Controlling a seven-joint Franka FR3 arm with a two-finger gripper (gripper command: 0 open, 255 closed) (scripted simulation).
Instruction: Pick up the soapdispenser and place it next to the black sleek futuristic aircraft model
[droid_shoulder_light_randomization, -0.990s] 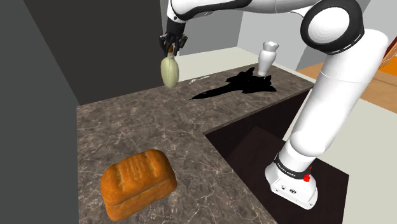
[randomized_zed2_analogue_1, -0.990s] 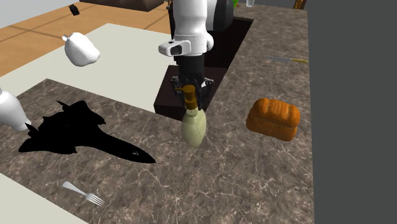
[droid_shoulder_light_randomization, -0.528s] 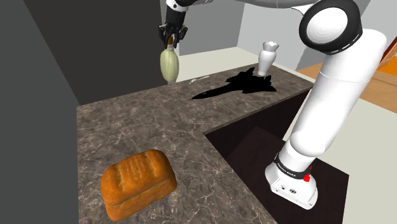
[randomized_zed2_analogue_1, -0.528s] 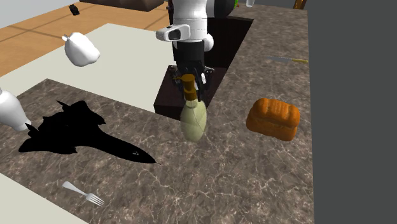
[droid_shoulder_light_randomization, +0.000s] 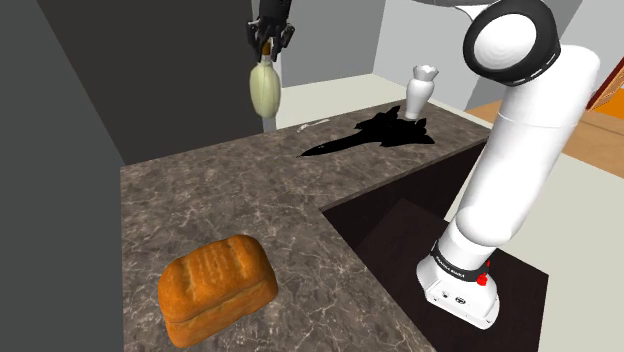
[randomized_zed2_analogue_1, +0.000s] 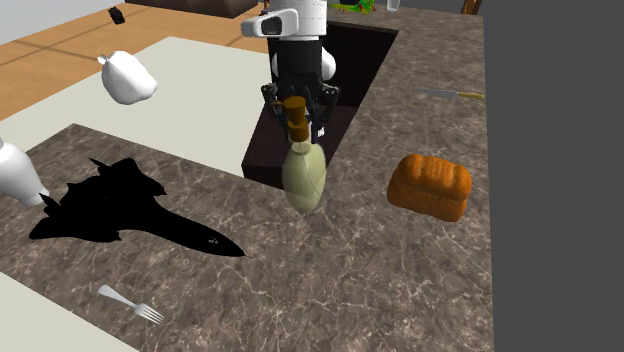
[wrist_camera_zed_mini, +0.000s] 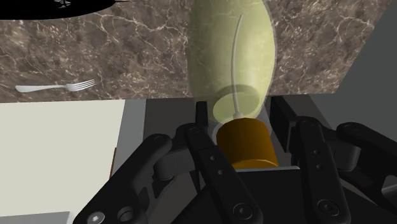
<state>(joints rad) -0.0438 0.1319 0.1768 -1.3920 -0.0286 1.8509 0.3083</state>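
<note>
I hold the dispenser (droid_shoulder_light_randomization: 265, 90) in the air above the bench (droid_shoulder_light_randomization: 200, 190).
Shoulder view: my fingers (droid_shoulder_light_randomization: 268, 45) clamp its brown cap, and it hangs left of the aircraft (droid_shoulder_light_randomization: 375, 133), well apart. Second exterior view: bread (randomized_zed2_analogue_1: 430, 186) lies to its right. Wrist view: a fork (wrist_camera_zed_mini: 54, 86) lies on the bench near the aircraft.

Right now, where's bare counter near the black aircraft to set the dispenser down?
The gripper holds the soap dispenser aloft. Widest bare patch: counter between the nose of the aircraft model and the bread loaf. A narrower strip lies between the aircraft and the fork. Crowded at the tail, by the white vase.
</note>
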